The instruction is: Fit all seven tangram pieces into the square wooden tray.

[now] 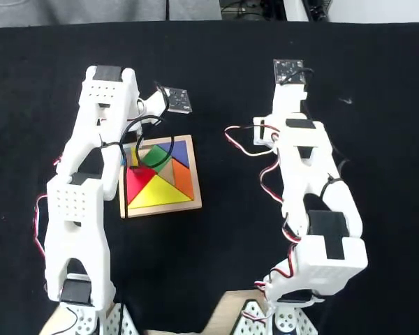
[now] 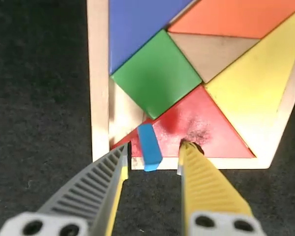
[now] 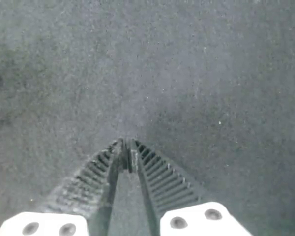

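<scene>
1. Over on the left, the left arm (image 1: 84,174) folds across the left edge of the square wooden tray (image 1: 160,207). The left gripper (image 2: 153,147) is released, its ribbed fingers (image 2: 199,169) spread either side of a small light-blue piece (image 2: 148,143).
2. Lying flat in the tray, left of centre on the black cloth (image 1: 216,84), are a blue piece (image 2: 137,24), green square (image 2: 157,78), red triangle (image 2: 201,132), tan triangle (image 2: 211,54), orange piece (image 2: 236,17) and yellow triangle (image 2: 250,93). The light-blue piece stands tilted at the left rim, beside a bare wooden gap.
3. Further right, the right arm (image 1: 304,160) stretches toward the far side, with the right gripper (image 3: 125,147) clenched on nothing above the cloth.
</scene>
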{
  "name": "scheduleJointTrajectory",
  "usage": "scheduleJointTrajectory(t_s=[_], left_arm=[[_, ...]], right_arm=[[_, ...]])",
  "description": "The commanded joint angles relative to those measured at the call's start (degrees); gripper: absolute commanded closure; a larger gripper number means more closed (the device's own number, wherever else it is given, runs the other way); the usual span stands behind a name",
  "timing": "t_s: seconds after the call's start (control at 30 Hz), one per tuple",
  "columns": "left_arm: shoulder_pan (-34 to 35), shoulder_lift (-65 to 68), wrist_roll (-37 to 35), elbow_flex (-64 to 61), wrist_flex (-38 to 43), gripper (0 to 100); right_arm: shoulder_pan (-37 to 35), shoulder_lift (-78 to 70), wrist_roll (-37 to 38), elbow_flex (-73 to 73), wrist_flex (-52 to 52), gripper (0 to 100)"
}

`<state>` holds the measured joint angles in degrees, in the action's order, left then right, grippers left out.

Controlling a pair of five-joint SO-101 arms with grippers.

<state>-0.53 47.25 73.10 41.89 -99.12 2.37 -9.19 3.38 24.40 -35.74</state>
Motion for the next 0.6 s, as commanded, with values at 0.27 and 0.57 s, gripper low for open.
scheduleJointTrajectory(t_s=[0.27, 0.57], left_arm=[[3.12, -0.62, 0.53, 7.34, 0.79, 83], [4.18, -1.32, 0.18, 9.71, 0.7, 83]], right_arm=[[0.26, 0.31, 0.53, -2.77, 1.05, 98.7], [0.26, 0.31, 0.53, -2.77, 1.05, 98.7]])
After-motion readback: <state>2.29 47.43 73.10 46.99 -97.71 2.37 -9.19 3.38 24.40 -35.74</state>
